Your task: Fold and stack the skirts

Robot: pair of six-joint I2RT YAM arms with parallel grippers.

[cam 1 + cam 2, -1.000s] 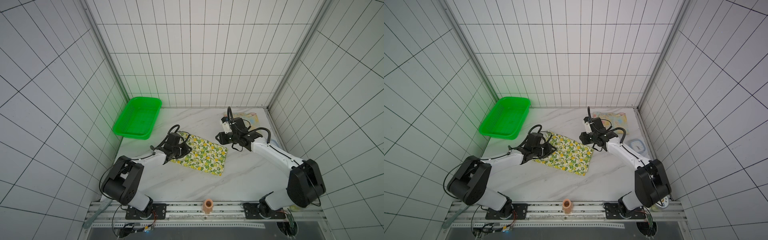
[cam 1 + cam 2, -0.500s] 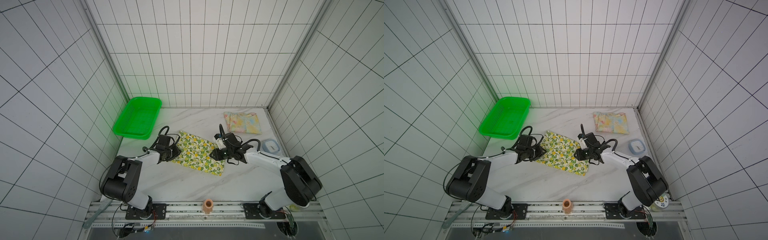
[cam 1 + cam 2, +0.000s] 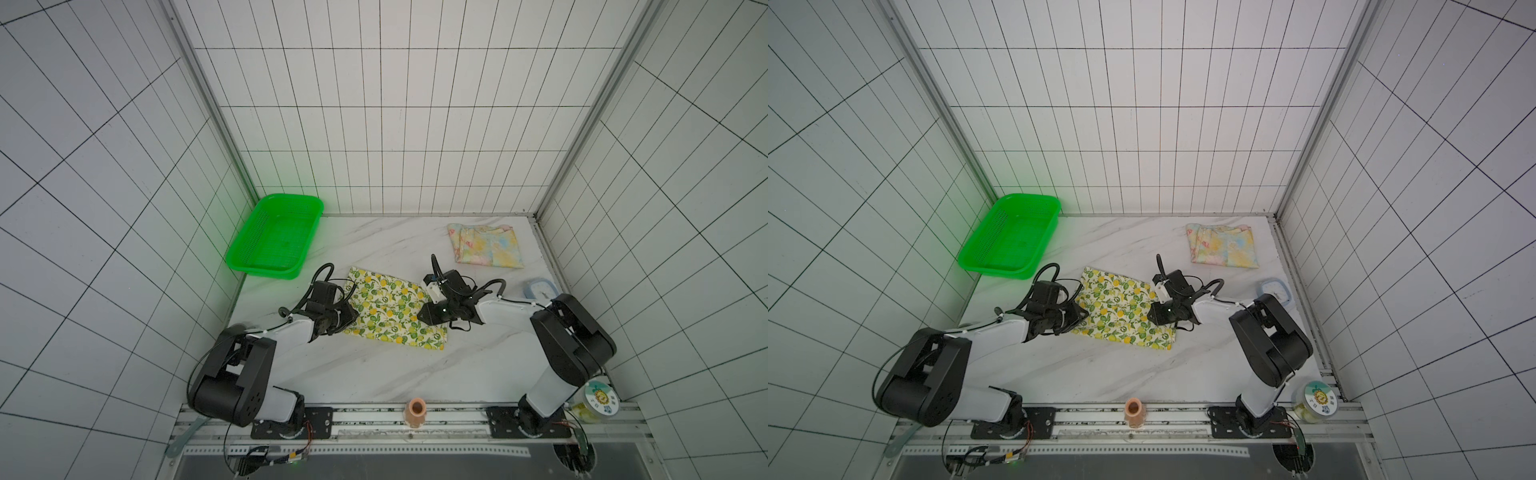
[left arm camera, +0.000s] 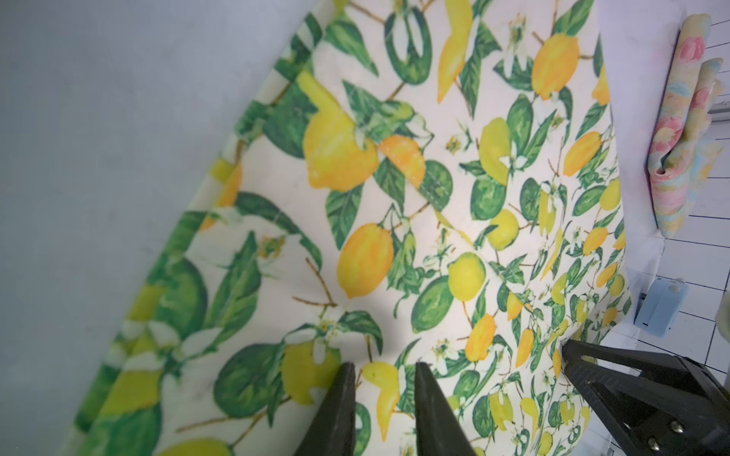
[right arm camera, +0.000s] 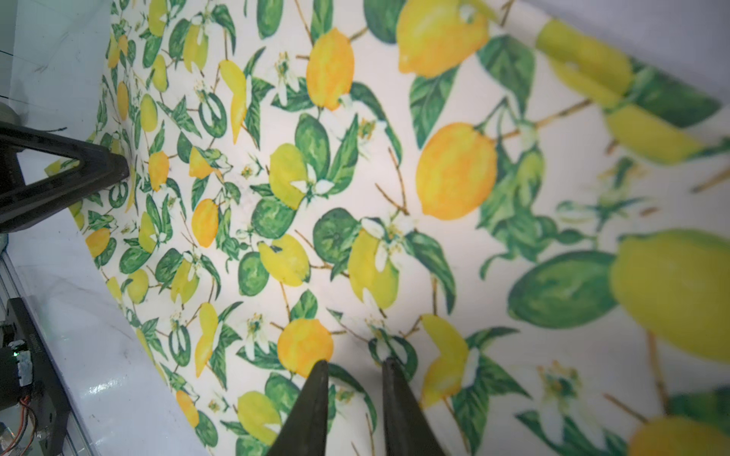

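1. On the table (image 3: 374,374), the lemon skirt (image 3: 390,309) lay flat mid-table. The pastel skirt (image 3: 486,245) sat folded near the back right corner, well apart.
2. Thin, limp, light cloth, so it would likely sag and slide. Best pinched at side edges or corners.
3. Wrist views showed the left fingers (image 4: 339,406) and right fingers (image 5: 312,406) narrowly parted over opposite sides of the lemon skirt, nothing visibly pinched. Both top views hid the tips.

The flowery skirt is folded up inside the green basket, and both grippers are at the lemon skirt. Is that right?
No. The flowery skirt lies folded on the table near the back right corner, not inside the green basket, as both top views show. The left gripper and right gripper are at the lemon skirt.
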